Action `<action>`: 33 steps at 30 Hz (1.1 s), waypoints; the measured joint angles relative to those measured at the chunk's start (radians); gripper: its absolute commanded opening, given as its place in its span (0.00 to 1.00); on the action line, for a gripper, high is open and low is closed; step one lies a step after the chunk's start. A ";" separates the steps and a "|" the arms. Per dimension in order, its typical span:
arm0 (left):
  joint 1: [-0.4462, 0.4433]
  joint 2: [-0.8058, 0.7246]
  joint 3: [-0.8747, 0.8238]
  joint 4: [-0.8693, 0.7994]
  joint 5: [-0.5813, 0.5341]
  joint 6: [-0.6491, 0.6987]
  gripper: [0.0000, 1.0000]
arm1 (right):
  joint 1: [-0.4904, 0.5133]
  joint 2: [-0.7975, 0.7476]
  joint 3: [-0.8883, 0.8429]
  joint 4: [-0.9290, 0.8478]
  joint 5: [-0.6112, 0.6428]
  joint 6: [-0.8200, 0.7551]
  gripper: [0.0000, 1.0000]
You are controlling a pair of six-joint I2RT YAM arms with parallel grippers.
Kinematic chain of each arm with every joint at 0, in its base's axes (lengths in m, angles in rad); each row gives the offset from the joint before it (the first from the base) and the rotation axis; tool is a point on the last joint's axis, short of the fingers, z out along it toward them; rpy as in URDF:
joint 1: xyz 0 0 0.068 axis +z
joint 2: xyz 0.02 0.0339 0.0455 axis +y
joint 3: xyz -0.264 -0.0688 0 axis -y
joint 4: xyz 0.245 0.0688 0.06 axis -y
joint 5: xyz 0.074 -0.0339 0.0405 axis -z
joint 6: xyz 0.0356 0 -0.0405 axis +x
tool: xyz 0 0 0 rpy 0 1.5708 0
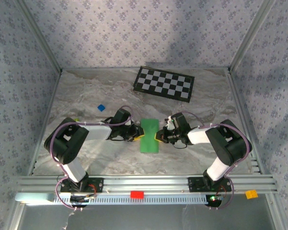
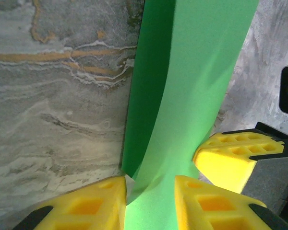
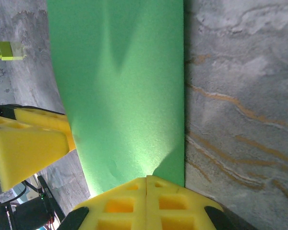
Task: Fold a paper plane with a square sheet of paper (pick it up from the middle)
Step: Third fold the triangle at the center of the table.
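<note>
The square sheet of paper (image 1: 149, 136), bright green, lies mid-table and is pinched narrow at its waist between both grippers. My left gripper (image 1: 137, 135) sits at its left side. In the left wrist view the gripper (image 2: 151, 201) has its yellow fingers apart, and the paper (image 2: 192, 96) arches up through the gap in a curled fold. My right gripper (image 1: 158, 136) is at the sheet's right side. In the right wrist view its pads (image 3: 147, 184) meet on the edge of the paper (image 3: 120, 86), which lifts toward them. No paper plane shape shows.
A black-and-white checkerboard (image 1: 164, 83) lies at the back. A tiny blue block (image 1: 102, 108) sits left of centre, and a yellow-green block (image 3: 9, 50) lies beyond the sheet. A red piece (image 1: 137, 194) and an orange piece (image 1: 251, 194) rest on the front rail.
</note>
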 measured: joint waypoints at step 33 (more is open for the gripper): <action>0.000 -0.010 -0.029 0.072 0.003 -0.037 0.02 | 0.000 -0.119 -0.014 -0.076 0.056 -0.030 0.36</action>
